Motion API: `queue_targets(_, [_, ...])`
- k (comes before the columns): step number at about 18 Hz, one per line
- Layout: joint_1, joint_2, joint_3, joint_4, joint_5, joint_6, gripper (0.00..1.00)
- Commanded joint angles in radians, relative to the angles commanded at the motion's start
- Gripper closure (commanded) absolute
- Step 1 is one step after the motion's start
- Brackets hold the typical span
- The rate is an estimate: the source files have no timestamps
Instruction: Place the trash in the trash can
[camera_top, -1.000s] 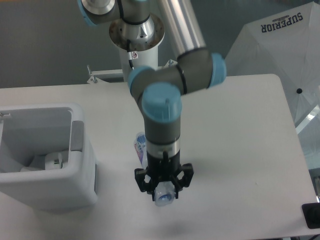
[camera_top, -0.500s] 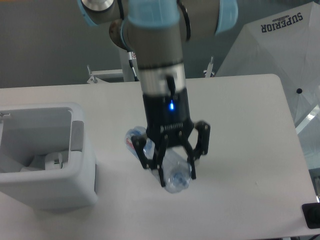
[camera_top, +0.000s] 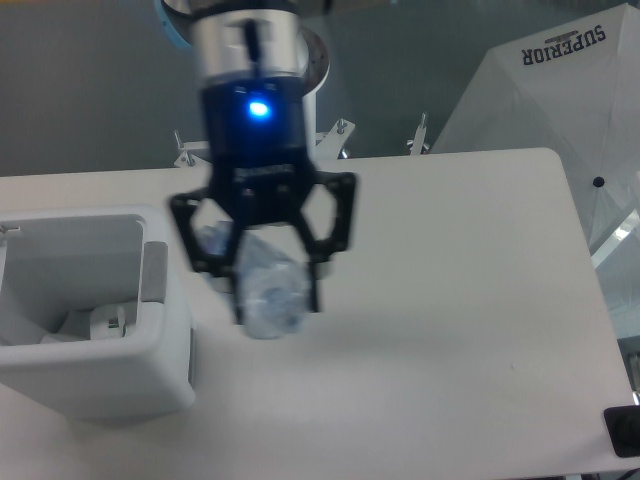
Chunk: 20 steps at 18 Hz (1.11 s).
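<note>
My gripper (camera_top: 262, 272) is raised well above the table and is shut on the clear plastic bottle (camera_top: 268, 290), which lies crosswise between the fingers (camera_top: 312, 262) with its round end toward the camera. Its label is blurred. The bottle hangs just right of the white trash can (camera_top: 168, 345), which stands at the left edge of the table. Inside the can a small white carton (camera_top: 105, 322) lies at the bottom.
An open white umbrella printed SUPERIOR (camera_top: 560, 80) stands behind the table's right corner. A small black object (camera_top: 622, 432) sits at the table's front right edge. The arm's base post (camera_top: 310, 70) rises behind the table's middle.
The gripper has lifted the bottle off the table, risen toward the camera and moved left toward the trash can. The bottle stays in its fingers.
</note>
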Motion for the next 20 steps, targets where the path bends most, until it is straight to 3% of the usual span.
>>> queue_targets(9, [-0.115,-0.025,-0.070,0.000,0.005,0.006,0.39])
queue_targets(20, [-0.129,-0.032,-0.141,0.000,0.005,0.008,0.36])
